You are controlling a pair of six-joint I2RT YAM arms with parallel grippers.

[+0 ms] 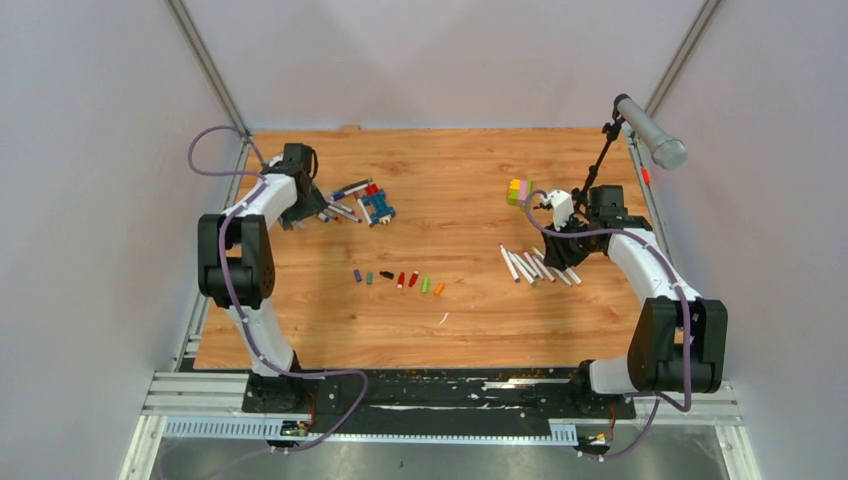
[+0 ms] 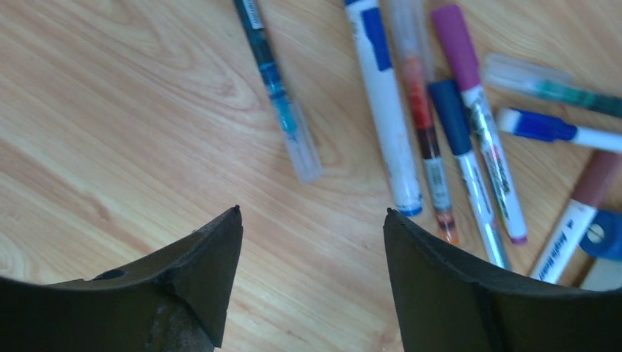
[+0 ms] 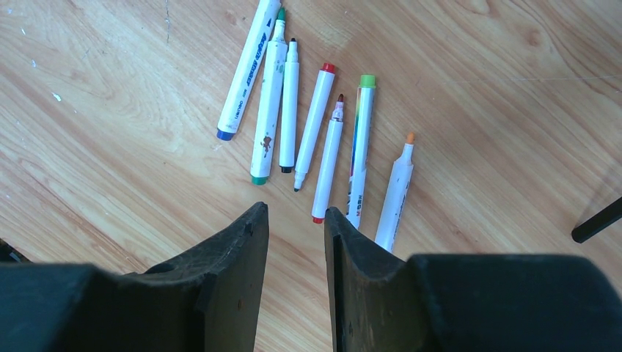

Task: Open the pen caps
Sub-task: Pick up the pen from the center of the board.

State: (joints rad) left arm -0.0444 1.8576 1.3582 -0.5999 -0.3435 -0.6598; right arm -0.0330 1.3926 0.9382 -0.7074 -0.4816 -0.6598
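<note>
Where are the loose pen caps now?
In the top view, the pen caps lie in a row mid-table, between the left pen pile and the right pen pile.

You have a wide bare stretch down the middle of the light wooden counter (image 1: 450,160), from the far edge to the row of small coloured plastic caps (image 1: 398,280). Near the left edge, capped white-barrelled marker pens (image 1: 345,211) and a blue-and-red toy brick figure (image 1: 378,206) crowd together. Near the right edge, a fan of uncapped white pens (image 1: 535,265), a yellow-green-pink block stack (image 1: 519,190) and a black microphone stand (image 1: 601,155) block passage. The near-edge strip is open, save a small white scrap (image 1: 443,318).
</note>
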